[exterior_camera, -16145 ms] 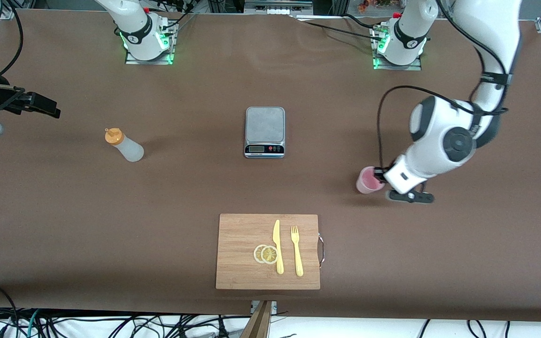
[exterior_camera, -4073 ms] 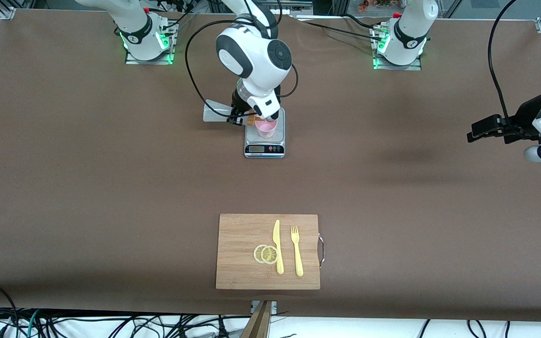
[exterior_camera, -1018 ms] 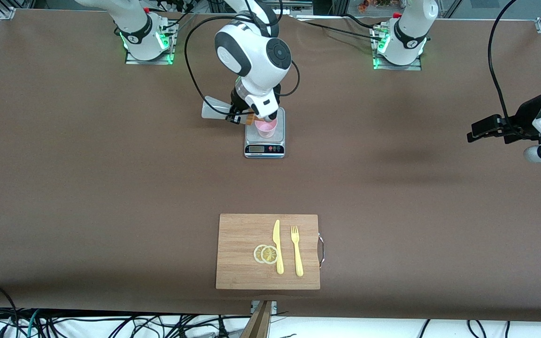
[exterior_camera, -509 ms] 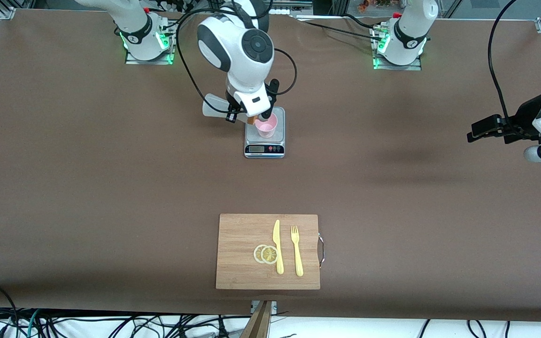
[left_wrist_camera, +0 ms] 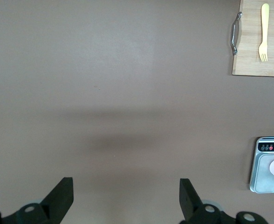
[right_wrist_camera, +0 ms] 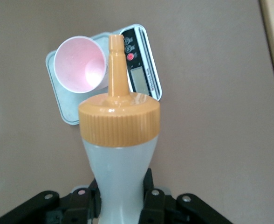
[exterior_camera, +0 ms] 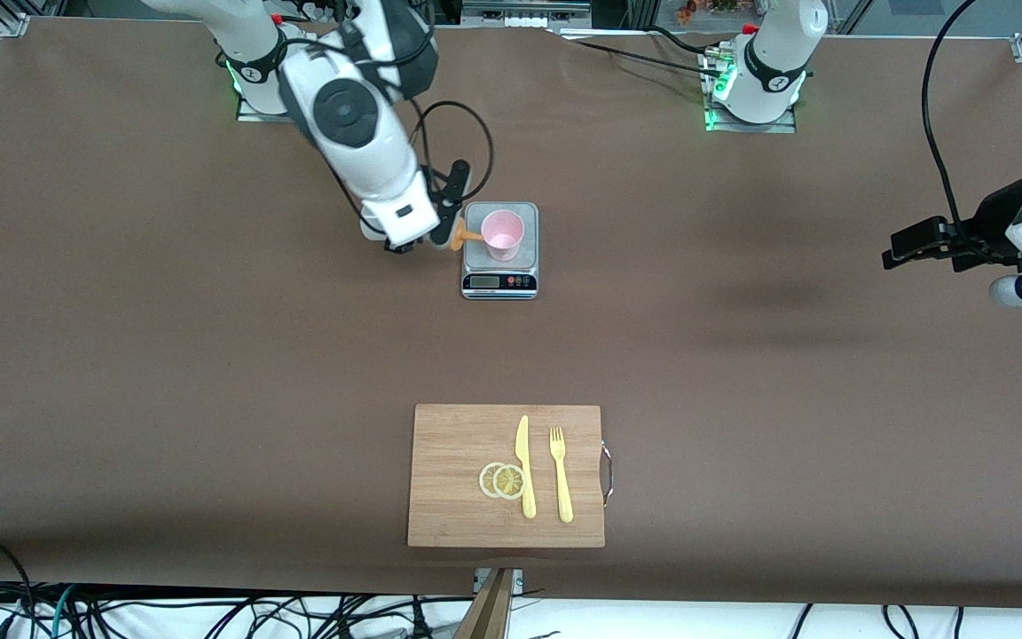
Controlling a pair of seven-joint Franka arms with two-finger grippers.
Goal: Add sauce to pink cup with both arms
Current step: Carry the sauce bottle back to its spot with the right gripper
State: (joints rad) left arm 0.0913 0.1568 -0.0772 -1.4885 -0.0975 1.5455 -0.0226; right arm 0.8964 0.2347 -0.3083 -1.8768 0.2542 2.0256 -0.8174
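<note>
The pink cup (exterior_camera: 502,232) stands upright on the digital scale (exterior_camera: 499,282) in the middle of the table. My right gripper (exterior_camera: 429,236) is shut on the sauce bottle, held level beside the scale toward the right arm's end. In the front view only its orange nozzle (exterior_camera: 465,236) shows, pointing at the cup's side and stopping short of its mouth. The right wrist view shows the whitish sauce bottle (right_wrist_camera: 120,140) clamped between the fingers (right_wrist_camera: 152,199), with the cup (right_wrist_camera: 79,64) past the nozzle. My left gripper (exterior_camera: 910,245) waits open above the left arm's end of the table.
A wooden cutting board (exterior_camera: 458,444) lies near the front edge, carrying lemon slices (exterior_camera: 502,480), a yellow knife (exterior_camera: 524,466) and a yellow fork (exterior_camera: 561,475). The left wrist view shows my left gripper (left_wrist_camera: 126,196) over bare brown table, with the scale (left_wrist_camera: 266,175) off to one side.
The right arm has swung from over the scale toward its own end of the table. The bottle went with it, so the nozzle is off the cup's mouth. The left arm stayed still.
</note>
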